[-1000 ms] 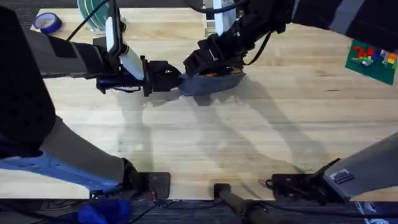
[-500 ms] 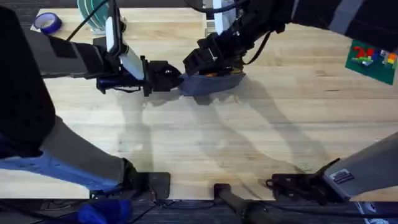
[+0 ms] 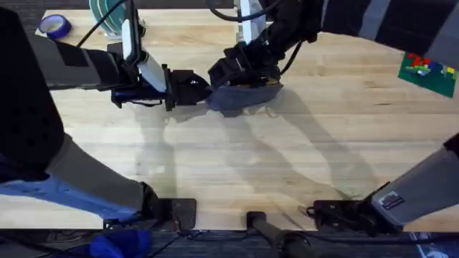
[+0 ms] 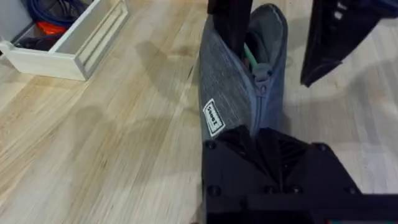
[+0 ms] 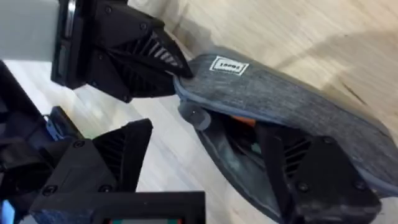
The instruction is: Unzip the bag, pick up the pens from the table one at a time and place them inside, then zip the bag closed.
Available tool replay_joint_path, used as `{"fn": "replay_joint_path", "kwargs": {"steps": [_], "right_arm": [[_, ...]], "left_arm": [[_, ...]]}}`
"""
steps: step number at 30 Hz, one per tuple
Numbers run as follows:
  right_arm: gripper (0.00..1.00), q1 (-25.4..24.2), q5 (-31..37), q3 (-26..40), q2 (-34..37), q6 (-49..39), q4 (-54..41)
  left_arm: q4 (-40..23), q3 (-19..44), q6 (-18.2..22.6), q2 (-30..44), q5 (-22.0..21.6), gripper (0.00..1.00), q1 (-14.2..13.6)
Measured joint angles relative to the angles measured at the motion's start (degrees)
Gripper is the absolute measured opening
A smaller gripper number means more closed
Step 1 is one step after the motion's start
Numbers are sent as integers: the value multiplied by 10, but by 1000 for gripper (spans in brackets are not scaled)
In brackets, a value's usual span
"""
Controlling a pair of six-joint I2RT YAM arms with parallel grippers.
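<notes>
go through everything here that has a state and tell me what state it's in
bag: on the table, unzipped, mouth open, orange pen inside
left gripper: shut on the bag's end
right gripper: open, one finger inside the bag's mouth
zipper pull: part way along the open zip

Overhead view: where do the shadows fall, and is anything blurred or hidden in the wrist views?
Overhead: soft arm shadows run down the table toward the camera, with no glare, and the near arm parts are blurred. Left wrist: the left claw's body covers the near end of the bag. Right wrist: a right claw finger reaches into the open bag, whose interior is dim.
</notes>
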Motion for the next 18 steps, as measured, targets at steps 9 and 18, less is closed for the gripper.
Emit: {"fn": "replay_joint_path", "kwargs": {"steps": [9, 18], "right_arm": [[997, 2, -2, 0, 0, 19, 16], [997, 21, -2, 0, 0, 33, 20]], "left_arm": [[0, 0, 0, 0, 0, 42, 0], [0, 0, 0, 0, 0, 42, 0]]}}
